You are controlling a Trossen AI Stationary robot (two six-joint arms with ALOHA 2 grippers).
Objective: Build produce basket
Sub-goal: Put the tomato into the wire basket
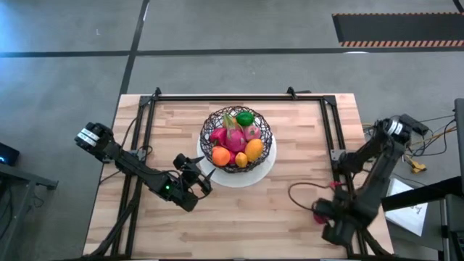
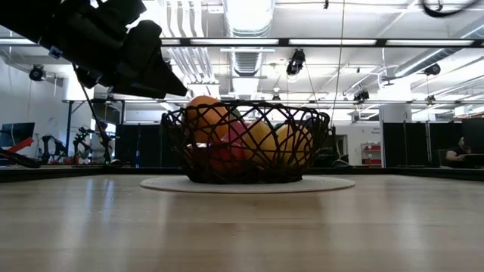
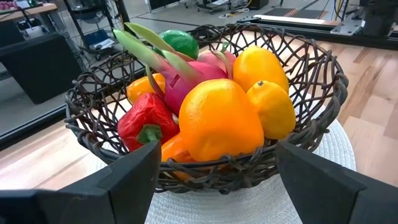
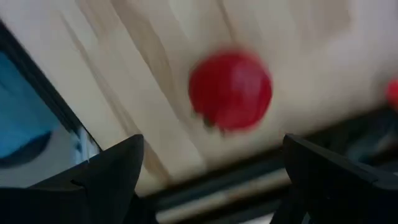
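The black wire basket (image 1: 236, 136) stands on a flat white round plate (image 1: 267, 165) at the table's middle. It holds several toy fruits and vegetables: an orange one (image 3: 217, 118), a yellow one (image 3: 270, 109), a red pepper (image 3: 146, 121), a pink dragon fruit (image 3: 186, 78) and a green one (image 3: 180, 42). My left gripper (image 1: 201, 170) is open and empty, just off the basket's near-left side, pointing at it. My right gripper (image 4: 211, 180) is open over a red round fruit (image 4: 230, 90) that lies on the table near its right near corner (image 1: 319, 215); the fingers do not touch it.
A black frame (image 1: 235, 96) runs around the wooden table top. A thin dark cable (image 1: 297, 190) loops on the table by the right arm. A second red thing (image 4: 393, 93) shows at the edge of the right wrist view. Bare wood lies near the front edge.
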